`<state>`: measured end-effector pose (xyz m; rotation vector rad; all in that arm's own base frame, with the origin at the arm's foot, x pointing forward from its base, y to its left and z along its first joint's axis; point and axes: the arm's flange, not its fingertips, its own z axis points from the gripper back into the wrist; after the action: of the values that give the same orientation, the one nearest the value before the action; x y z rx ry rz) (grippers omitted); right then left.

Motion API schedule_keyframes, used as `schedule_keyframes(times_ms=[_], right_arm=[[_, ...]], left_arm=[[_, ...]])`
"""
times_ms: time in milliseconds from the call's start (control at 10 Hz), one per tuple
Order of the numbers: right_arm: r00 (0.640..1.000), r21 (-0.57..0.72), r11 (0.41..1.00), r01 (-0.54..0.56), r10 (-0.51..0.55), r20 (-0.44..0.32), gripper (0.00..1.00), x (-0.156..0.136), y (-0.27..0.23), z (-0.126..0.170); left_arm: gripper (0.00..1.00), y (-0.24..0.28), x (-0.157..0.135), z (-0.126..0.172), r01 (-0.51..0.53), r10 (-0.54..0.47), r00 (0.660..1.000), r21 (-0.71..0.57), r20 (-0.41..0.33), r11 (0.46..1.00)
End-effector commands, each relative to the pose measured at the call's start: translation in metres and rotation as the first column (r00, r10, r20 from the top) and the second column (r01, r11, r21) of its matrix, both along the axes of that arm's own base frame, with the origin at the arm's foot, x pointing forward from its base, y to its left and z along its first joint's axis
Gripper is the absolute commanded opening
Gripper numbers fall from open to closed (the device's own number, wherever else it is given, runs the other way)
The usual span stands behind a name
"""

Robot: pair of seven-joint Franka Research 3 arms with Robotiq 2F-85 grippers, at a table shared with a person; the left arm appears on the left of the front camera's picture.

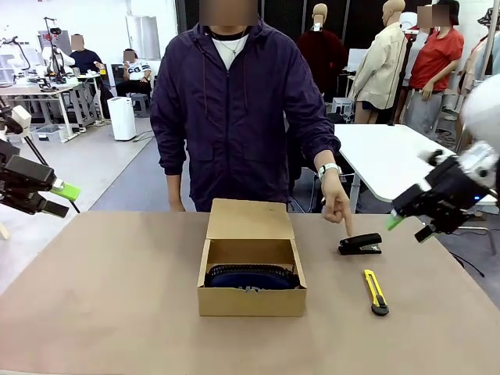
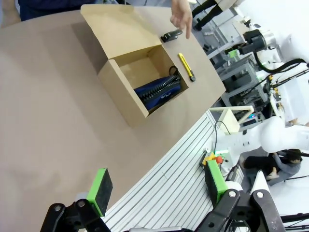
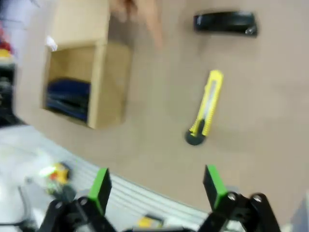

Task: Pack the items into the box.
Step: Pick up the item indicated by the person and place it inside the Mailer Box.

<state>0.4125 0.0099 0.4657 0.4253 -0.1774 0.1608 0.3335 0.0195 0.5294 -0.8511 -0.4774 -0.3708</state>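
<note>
Front view puts the brown cardboard box (image 1: 251,301) at the middle of the tan table (image 1: 117,297), its flap lid folded back toward the far side. The navy blue zippered fabric pouch (image 1: 251,277) already lies inside, so by my reckoning one of the three items is packed. The small black stapler (image 1: 360,245) sits on the table to the right of the box, and the slim yellow-and-black utility knife (image 1: 376,291) lies just nearer than it, both still outside. The person's hand (image 1: 337,205) points down at the stapler's left end; whether the fingertip touches it I cannot tell. The left gripper (image 1: 62,199) hangs at the left edge, well apart from everything, jaws spread and empty. The right gripper (image 1: 408,226) hovers above and to the right of the stapler, likewise released and holding nothing. Two items and closing the lid appear to be left.
</note>
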Motion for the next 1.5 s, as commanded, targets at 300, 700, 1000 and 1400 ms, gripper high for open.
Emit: schedule_keyframes(times_ms=[300,700,1000,1400], right_arm=[[0.994,-0.140,0.985,-0.099,0.103,0.023,1.00,-0.004,0.016,0.002],[0.994,-0.348,0.932,-0.103,0.090,-0.054,1.00,-0.001,0.054,-0.024],[0.993,-0.425,0.903,-0.058,0.006,-0.122,1.00,0.012,0.081,-0.083],[0.993,-0.404,0.911,0.079,-0.108,-0.050,1.00,0.013,0.081,-0.155]], left_arm=[[1.00,0.003,-0.001,0.001,0.008,-0.008,1.000,0.002,-0.003,1.000],[1.00,0.003,-0.001,0.001,0.008,-0.008,1.000,0.002,-0.003,1.000],[1.00,0.003,-0.001,0.001,0.008,-0.008,1.000,0.002,-0.003,1.000],[1.00,0.003,-0.001,0.001,0.008,-0.008,1.000,0.002,-0.003,1.000]])
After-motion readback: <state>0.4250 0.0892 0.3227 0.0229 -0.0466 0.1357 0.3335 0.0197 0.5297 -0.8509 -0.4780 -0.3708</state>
